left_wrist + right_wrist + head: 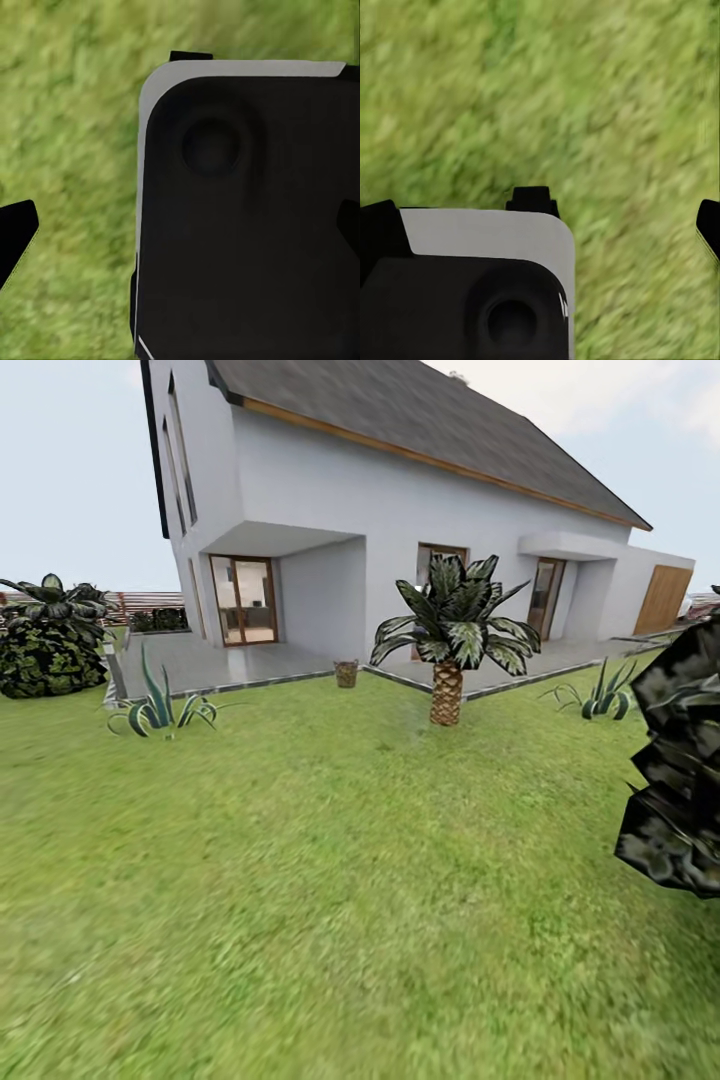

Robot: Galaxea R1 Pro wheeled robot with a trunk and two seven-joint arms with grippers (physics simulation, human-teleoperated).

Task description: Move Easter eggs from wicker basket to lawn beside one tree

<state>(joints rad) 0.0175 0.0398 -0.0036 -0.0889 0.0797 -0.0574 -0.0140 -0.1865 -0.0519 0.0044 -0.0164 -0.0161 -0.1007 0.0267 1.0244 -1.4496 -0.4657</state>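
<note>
The wicker basket [346, 673] stands far off, small and brown, at the lawn's [330, 880] far edge where the grey paving begins. At this distance I cannot make out the eggs. Dark leaf cards of a tree [680, 760], flecked with whitish green, hang in at the right edge; its trunk is out of view. In the left wrist view, my left gripper [184, 232] is open over grass, with the robot's dark base under it. My right gripper [544, 225] is open too, above grass and the base's grey edge.
A scaly-trunked palm [447, 650] rises right of the basket. The white house [400, 530] and grey patio [230, 660] lie behind. Spiky plants [160, 705] [600, 700] sit at the lawn's edge and a dark bush [50, 640] at far left. Wide grass stretches ahead.
</note>
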